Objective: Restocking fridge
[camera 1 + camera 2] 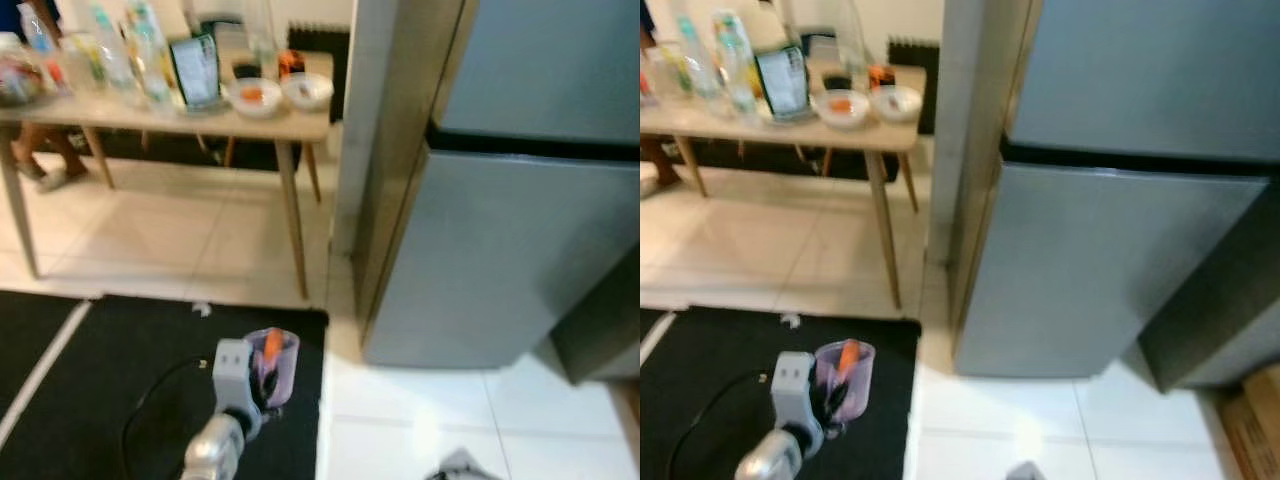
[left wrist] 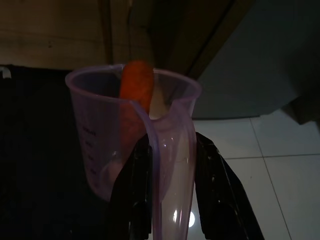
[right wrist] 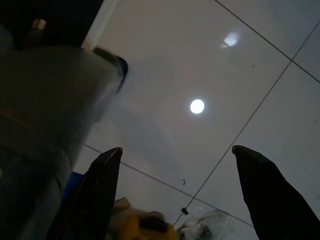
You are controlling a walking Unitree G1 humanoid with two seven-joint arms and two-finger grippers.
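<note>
- L gripper (image 2: 172,165) was closed on the handle of a clear purple measuring cup (image 1: 272,365), one black finger (image 2: 137,185) pressed to each side of the handle.
- Cup was upright w/ a carrot (image 2: 136,92) standing inside, its orange tip poking above the rim.
- L arm held the cup low in front of the robot, over a black mat (image 1: 120,370) w/ a white stripe along its left part.
- R gripper (image 3: 180,165) hung idle, pointing down at white floor tiles (image 3: 210,75); its fingers were spread wide apart w/ nothing between them.
- Grey fridge (image 1: 520,200) stood ahead on the robot's right, both doors shut, a dark seam between upper and lower door.
- Wooden table (image 1: 170,115) stood ahead on the left, beside the fridge w/ a gap between them.
- On the table: several bottles (image 1: 120,55), a dark carton (image 1: 196,70), two white bowls (image 1: 255,96) near the table's fridge-side end; contents blurred.
- A person's legs (image 1: 45,150) showed behind the table at far left.
</note>
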